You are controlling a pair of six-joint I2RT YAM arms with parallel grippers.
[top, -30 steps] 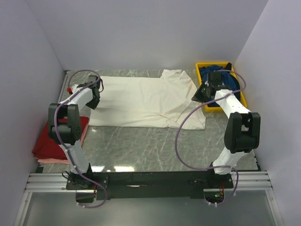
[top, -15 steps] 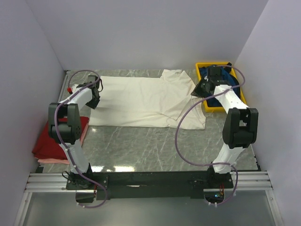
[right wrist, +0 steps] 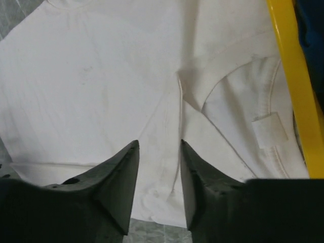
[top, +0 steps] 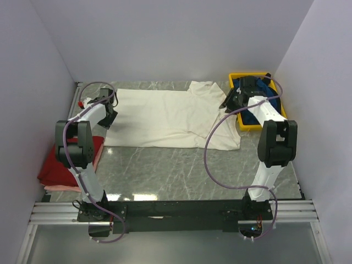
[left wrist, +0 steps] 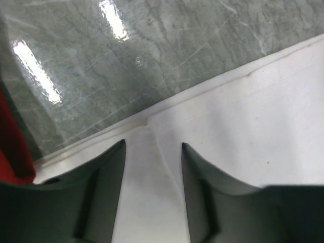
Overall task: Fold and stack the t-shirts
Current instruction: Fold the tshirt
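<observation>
The cream-white t-shirt lies spread flat across the back of the table, its collar end on the right. My left gripper stands open over its left hem corner; in the left wrist view the gripper has flat cloth under the gap. My right gripper stands open over the collar end; in the right wrist view it hovers over a shoulder seam of the shirt. A dark red t-shirt lies at the left edge. A blue t-shirt sits in the tray.
The yellow plastic tray stands at the back right, its rim close beside my right gripper. White walls enclose the table on three sides. Bare marble lies between the cream shirt and the arm bases.
Both grippers were shut on the cream shirt's ends and now stand open, the cloth lying flat. The right arm has swung a little towards the back.
</observation>
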